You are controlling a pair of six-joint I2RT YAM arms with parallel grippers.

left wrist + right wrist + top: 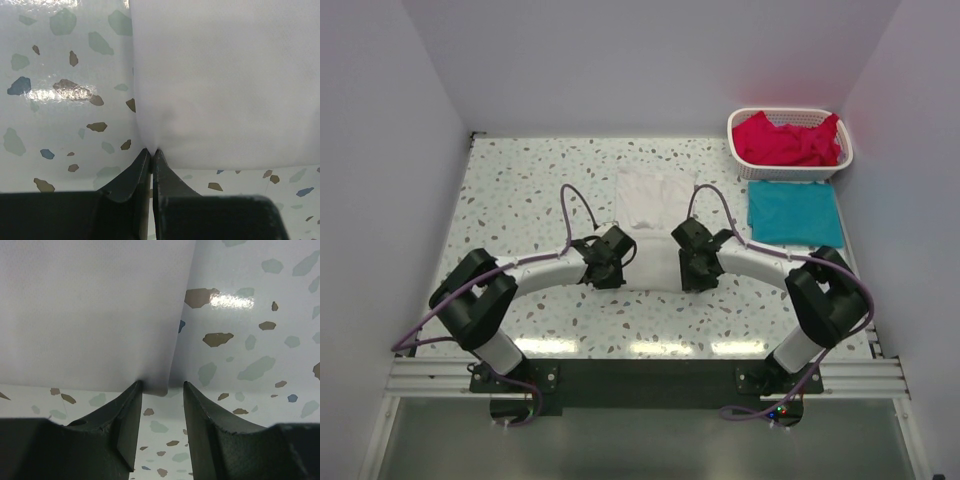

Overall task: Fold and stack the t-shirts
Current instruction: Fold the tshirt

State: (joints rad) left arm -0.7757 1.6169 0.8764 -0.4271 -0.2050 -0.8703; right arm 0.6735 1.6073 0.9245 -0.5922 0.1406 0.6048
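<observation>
Top view: near edge of white t-shirt was hidden under left arm and right arm, frame center. Left wrist view cut it off at top and right edges, right wrist view at top and left. Red-pink shirts were heaped in basket, upper right; count untellable.

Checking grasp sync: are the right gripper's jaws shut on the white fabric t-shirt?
No, the right gripper stands open, clear gap at the white fabric t-shirt corner.

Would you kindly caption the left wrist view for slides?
Left end effector pinching a white t-shirt corner on the speckled table.
</observation>
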